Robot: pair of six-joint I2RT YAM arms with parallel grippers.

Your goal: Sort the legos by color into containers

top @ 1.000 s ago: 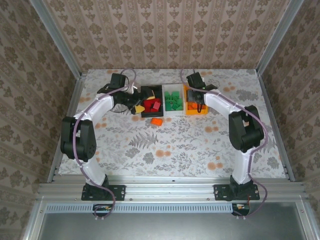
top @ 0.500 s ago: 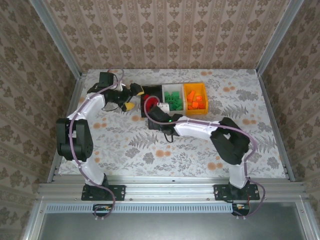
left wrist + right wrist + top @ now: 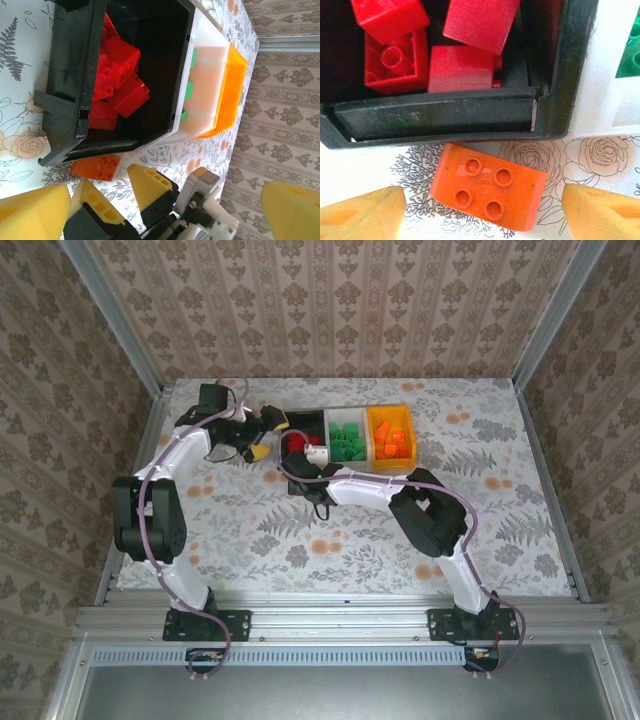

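Note:
One orange lego (image 3: 487, 187) lies studs-up on the table just in front of the black container (image 3: 445, 117), which holds several red legos (image 3: 460, 70). My right gripper (image 3: 482, 212) is open and hangs over the orange lego, one yellow finger (image 3: 362, 212) on each side, neither touching it. From above, the right gripper (image 3: 303, 478) sits at the black container's (image 3: 300, 420) near wall. The white container (image 3: 347, 435) holds green legos and the orange-yellow container (image 3: 392, 437) holds orange ones. My left gripper (image 3: 268, 436) is open and empty, left of the black container. In the left wrist view the orange lego (image 3: 97, 167) lies beside the right gripper's fingers (image 3: 150, 182).
The three containers stand side by side at the back middle of the flowered tabletop (image 3: 330, 540). The right arm's forearm (image 3: 370, 490) stretches across in front of them. Patterned walls close in the back and both sides.
The right arm swung from the orange-yellow container across to the front of the black one, over the orange lego. The left gripper drew back slightly leftward from the black container.

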